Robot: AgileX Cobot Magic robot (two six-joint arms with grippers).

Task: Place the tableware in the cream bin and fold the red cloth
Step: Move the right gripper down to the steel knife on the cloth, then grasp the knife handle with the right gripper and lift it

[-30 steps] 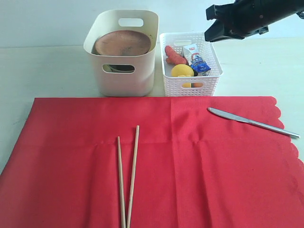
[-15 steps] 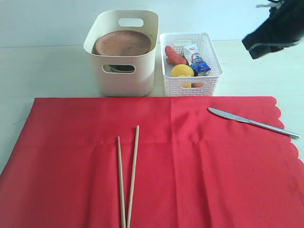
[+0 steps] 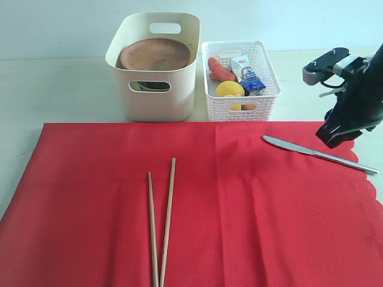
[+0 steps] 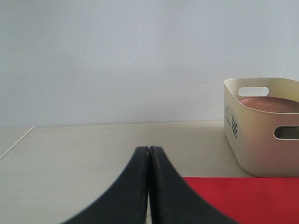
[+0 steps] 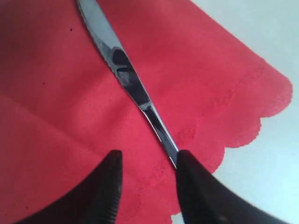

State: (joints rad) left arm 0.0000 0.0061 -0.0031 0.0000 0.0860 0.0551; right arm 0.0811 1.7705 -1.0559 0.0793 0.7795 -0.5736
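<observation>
The right gripper (image 5: pixel 145 184) has swung down over the knife (image 5: pixel 126 77) handle, fingers (image 5: pixel 111 183) half-open and empty, poised to grasp it.

The red cloth (image 3: pixel 251 227) is bare across the centre and lower right of the frame, so there is wide room to come down there. At lower centre-left the chopsticks (image 3: pixel 161 221) lie on it, with free cloth on both sides. At upper centre the cream bin (image 3: pixel 179 101) and the white basket (image 3: pixel 239 112) stand just beside each other, with only a narrow gap between them. The brown plate (image 3: pixel 154 54) fills most of the bin's mouth. At the right edge the right gripper (image 3: pixel 334 136) hangs low over the knife (image 3: pixel 317 153).
</observation>
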